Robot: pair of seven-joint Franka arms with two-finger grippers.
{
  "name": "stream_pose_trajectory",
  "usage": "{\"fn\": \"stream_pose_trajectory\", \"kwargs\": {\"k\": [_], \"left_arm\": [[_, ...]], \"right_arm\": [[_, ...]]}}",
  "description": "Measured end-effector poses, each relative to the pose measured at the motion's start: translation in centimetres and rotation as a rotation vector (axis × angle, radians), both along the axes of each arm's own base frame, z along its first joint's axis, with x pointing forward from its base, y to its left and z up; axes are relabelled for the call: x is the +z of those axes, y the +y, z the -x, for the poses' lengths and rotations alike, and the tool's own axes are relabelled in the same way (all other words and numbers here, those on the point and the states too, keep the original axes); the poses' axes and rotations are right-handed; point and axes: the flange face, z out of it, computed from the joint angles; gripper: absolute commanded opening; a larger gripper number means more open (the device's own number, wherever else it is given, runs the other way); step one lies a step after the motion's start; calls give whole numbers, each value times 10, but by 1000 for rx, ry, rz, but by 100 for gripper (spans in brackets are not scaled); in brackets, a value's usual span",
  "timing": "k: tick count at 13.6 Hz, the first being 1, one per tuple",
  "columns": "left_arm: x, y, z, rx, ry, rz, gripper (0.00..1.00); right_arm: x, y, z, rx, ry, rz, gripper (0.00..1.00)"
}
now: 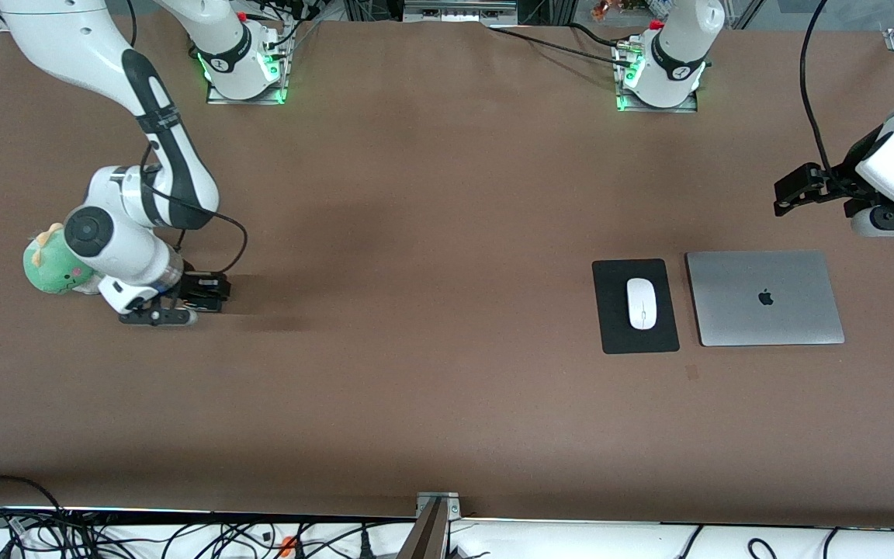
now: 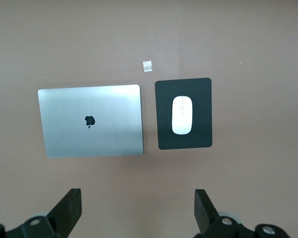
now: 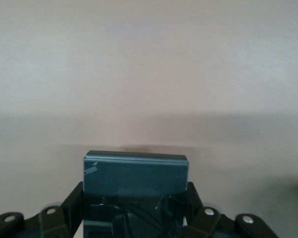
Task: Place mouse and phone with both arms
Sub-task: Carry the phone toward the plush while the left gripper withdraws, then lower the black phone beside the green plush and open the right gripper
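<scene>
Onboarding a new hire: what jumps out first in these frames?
The white mouse on its black mouse pad, beside a closed silver laptop toward the left arm's end. At the right arm's end, the right end effector grips the black phone low beside a green plush toy.

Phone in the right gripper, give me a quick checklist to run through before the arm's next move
1. Phone gripped: ok, the right gripper is shut on it, one finger on each side in the right wrist view.
2. Phone off the table: cannot tell, the gripper is very low beside the green plush toy.
3. Mouse placed: ok, it lies on the black pad, beside the closed laptop.
4. Left gripper out of the way: ok, open, holding nothing, waiting over the laptop and mouse at the left arm's end.
5. Phone's drop spot: cannot tell, nothing marks one.
</scene>
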Motion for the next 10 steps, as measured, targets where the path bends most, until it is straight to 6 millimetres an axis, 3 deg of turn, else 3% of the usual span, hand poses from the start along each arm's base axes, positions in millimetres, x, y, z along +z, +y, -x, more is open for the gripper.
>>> {"fn": "stream_pose_trajectory", "kwargs": {"k": [2,4,5,6,10], "left_arm": [[11,1,-1,1,-24,1,100],[15,1,-1,1,-32,2,100],[14,0,-2,1,-32,2,100],[14,0,-2,0,-32,2,100],[14,-5,-2,-8,-32,2,100]], "right_arm": [[-20,-21,17,-12,-55,5,35],[-35,-24,26,-12,-64,9,38],[-38,-24,27,-9,-62,10,53],[-40,-25,27,-5,-61,11,100],[-38,-31,26,-2,-67,12,100]]}}
